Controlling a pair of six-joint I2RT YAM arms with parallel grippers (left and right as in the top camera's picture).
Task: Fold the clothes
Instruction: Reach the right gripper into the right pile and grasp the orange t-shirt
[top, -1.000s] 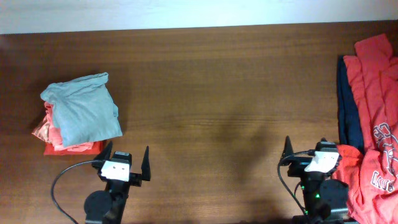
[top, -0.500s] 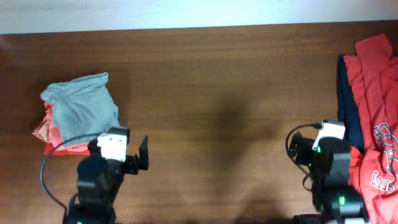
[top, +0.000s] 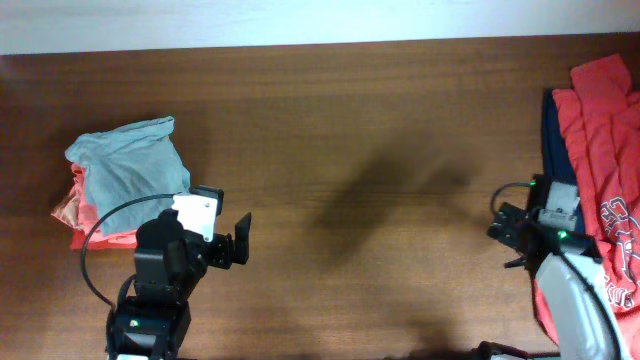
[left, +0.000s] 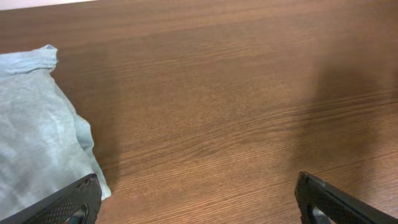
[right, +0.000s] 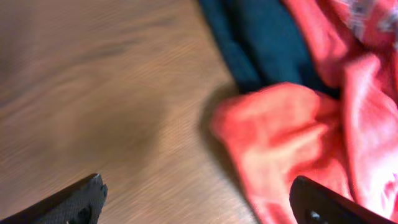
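1. Table (top: 330, 120) – dark brown wood, fine straight grain, satin finish.
2. Table's left side: a pale grey-blue shirt (top: 130, 175), soft matte cotton, folded into a rough, lightly creased square. It lies on top of coral-red garments (top: 72, 212), which stick out at its lower-left edge.
3. Table's right edge: loose pile of coral-red T-shirts (top: 600, 110), rumpled, with long folds. One has white lettering (top: 620, 215). A dark navy shirt (top: 558, 150) shows as a narrow strip along the pile's inner side, partly under the coral.
4. Left gripper (left: 198, 202) – black fingers spread wide, bare wood between them, nothing held. It sits near the table's front-left, just beside the grey-blue shirt. The left fingertip (left: 74, 202) overlaps the shirt's hem in the wrist view; cannot tell whether they touch.
5. Right gripper (right: 199, 199) – fingers also spread wide, holding nothing. It is near the table's front-right, at the pile's inner edge. The wrist view is blurred: a rounded coral fold (right: 280, 124) lies ahead, with navy cloth behind it.
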